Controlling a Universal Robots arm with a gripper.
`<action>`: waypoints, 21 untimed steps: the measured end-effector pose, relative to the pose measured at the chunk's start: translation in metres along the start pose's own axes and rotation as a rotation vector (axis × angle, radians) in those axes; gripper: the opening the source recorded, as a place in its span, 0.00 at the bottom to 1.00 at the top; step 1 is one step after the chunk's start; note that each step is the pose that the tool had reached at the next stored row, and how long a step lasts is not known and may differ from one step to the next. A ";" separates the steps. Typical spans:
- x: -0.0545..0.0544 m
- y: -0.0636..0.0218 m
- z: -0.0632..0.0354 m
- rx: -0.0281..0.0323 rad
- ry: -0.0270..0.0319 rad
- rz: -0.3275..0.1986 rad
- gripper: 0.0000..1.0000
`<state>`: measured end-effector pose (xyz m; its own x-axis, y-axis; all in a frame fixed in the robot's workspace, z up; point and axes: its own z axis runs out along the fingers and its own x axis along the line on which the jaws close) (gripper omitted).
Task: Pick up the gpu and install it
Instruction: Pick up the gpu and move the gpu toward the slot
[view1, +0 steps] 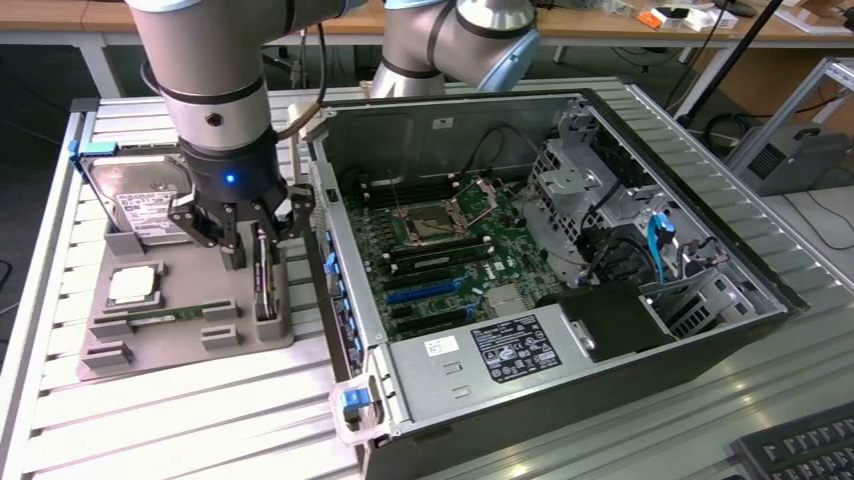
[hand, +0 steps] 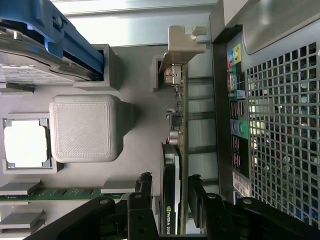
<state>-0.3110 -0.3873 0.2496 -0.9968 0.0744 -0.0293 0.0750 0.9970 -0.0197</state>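
A: Status on the gpu (view1: 264, 290)?

B: Pick step, pre-grasp. The card stands on edge in its slot in the grey tray (view1: 174, 345), at 9 o'clock of the open PC case (view1: 441, 125) in the exterior view. Not lifted, not installed.

A: And the gripper (hand: 170, 179)?

B: Low over the card with jaws spread, one finger (hand: 145, 190) on each face. I read a gap on both sides, so no contact as far as I can tell.

A: Orientation?

B: Long axis runs 12 to 6 in the exterior view, parallel to the case wall facing the tray. The bracket (hand: 182, 42) end points to 12, toward the hard drive (view1: 140, 195). Black face looks to 9. The green board side looks to 3, toward the case.

A: What does the next move call for?

B: My judgement: a square pinch across the thin dimension. Pads should land on flat shroud and bare board, not on small components. The bracket end sits in a tray holder, so any lift wants to be straight up. Tilt could bind it there. The card is thin and stiff, so moderate force should do.
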 end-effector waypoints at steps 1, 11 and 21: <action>0.000 0.0016 0.0005 0.0028 -0.0003 0.000 0.42; 0.001 0.0164 0.0067 0.0310 -0.0025 -0.001 0.42; 0.002 0.0205 0.0093 0.0315 -0.0024 -0.001 0.42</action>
<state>-0.3110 -0.3669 0.2399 -0.9968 0.0735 -0.0317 0.0751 0.9959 -0.0512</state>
